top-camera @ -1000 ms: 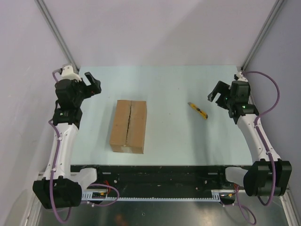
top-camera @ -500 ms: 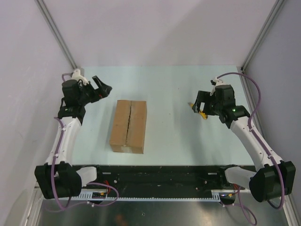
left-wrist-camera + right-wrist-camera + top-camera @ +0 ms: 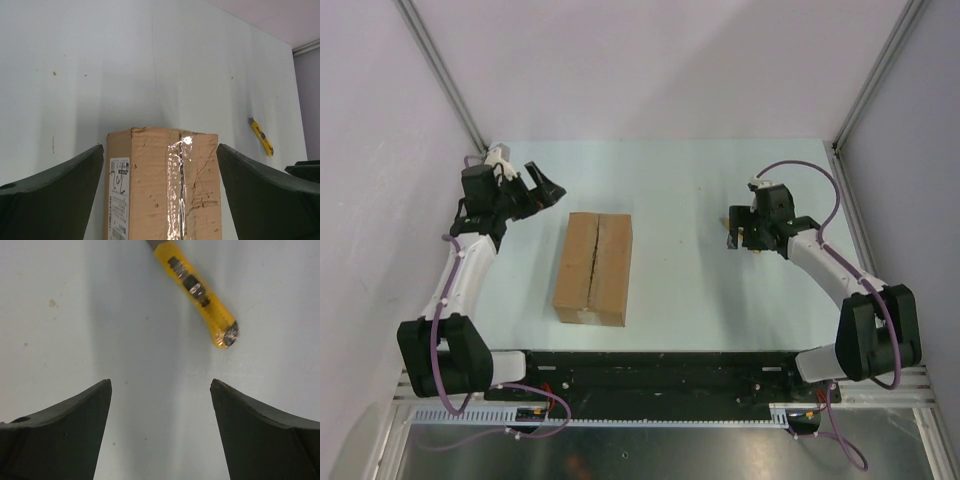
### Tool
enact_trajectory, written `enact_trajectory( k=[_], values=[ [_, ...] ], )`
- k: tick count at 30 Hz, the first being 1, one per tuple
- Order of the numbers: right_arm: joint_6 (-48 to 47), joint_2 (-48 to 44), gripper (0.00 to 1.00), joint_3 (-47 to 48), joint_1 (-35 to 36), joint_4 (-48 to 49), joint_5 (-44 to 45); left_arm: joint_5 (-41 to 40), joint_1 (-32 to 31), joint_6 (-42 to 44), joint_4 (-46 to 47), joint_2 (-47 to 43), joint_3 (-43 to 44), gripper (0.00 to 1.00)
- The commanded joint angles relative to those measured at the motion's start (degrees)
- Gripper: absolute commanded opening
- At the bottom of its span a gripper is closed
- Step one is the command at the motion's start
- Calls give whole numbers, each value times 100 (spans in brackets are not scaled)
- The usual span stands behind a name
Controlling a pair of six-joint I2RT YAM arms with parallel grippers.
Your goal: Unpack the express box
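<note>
The express box (image 3: 595, 268), a brown carton with a taped centre seam, lies shut on the table left of centre. In the left wrist view the express box (image 3: 162, 187) shows a white label (image 3: 119, 200) on its left side. My left gripper (image 3: 546, 190) hovers open off the box's far left corner, apart from it; the box appears between the fingers of my left gripper (image 3: 160, 146). My right gripper (image 3: 734, 228) stands open over the yellow utility knife (image 3: 197, 290). The knife lies just ahead of my right gripper (image 3: 160, 381) and nothing is between its fingers.
The utility knife (image 3: 262, 136) also shows at the right of the left wrist view. The pale table (image 3: 680, 180) is walled at the back and both sides, with metal rails (image 3: 440, 70) in the corners. The arm bases sit along the near edge.
My right arm swung left and down over the knife, hiding most of it from above. My left gripper moved right, toward the box's far end. The box has not moved.
</note>
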Motion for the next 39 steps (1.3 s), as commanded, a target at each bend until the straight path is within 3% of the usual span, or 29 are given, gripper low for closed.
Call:
enact_trajectory(
  k=[1,5,10,17,24,28,34,39],
  values=[
    [-572,207,85,129,-208,668,439,327,-5,-176,124,143,464,100],
    [-880,778,84,121,-533,1125,343,442,4,-291,132,248,421,100],
    [-722,1377,81,340,-955,1363,-940,591,-5,-168,132,301,544,100],
    [-784,1974,81,507,-894,1548,-1003,609,-5,-97,132,442,623,100],
    [-828,2511,72,885,-552,1143,-30,486,4,-1,132,460,597,100],
    [-942,2616,64,920,-297,1056,403,486,-5,-9,124,468,588,100],
    [-741,2704,36,947,-182,774,614,556,-5,-71,124,468,561,100],
    [-661,2906,18,938,-174,633,605,670,-13,-159,132,389,526,100]
  ],
)
